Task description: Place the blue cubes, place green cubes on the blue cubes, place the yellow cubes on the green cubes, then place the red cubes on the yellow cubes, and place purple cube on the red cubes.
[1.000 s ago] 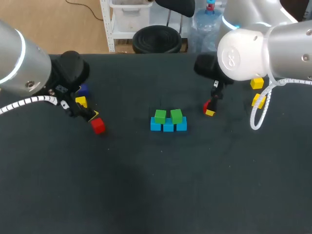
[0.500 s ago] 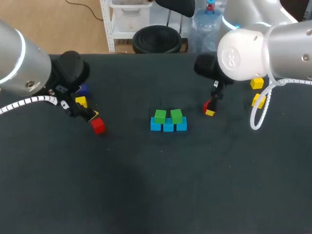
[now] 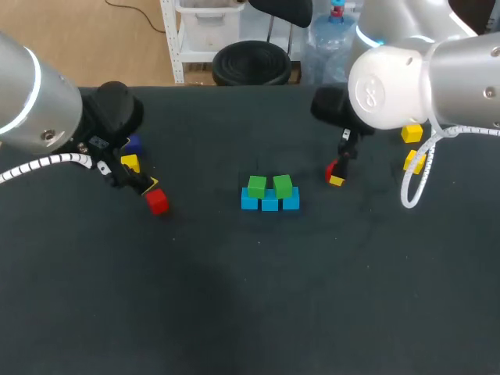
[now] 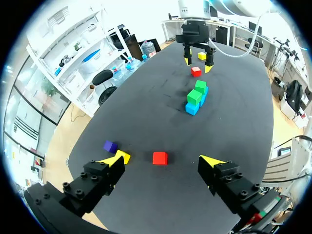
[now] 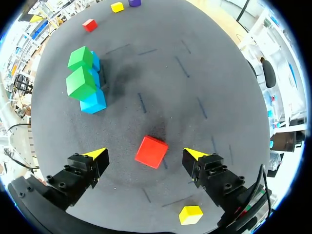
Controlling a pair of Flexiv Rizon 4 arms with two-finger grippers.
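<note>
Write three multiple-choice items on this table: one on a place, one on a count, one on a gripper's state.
1. Where are the green cubes?
A. on top of the blue cubes
B. under the blue cubes
C. far from the blue cubes

2. How many green cubes are there?
A. one
B. two
C. four

3. The right gripper, by a red cube, is:
A. shut on it
B. open, the cube between its fingers
C. open, the cube far off

Answers:
1 A, both sit on the blue row.
2 B, two show in every view.
3 B, the fingers stand clear of the cube's sides.
</note>
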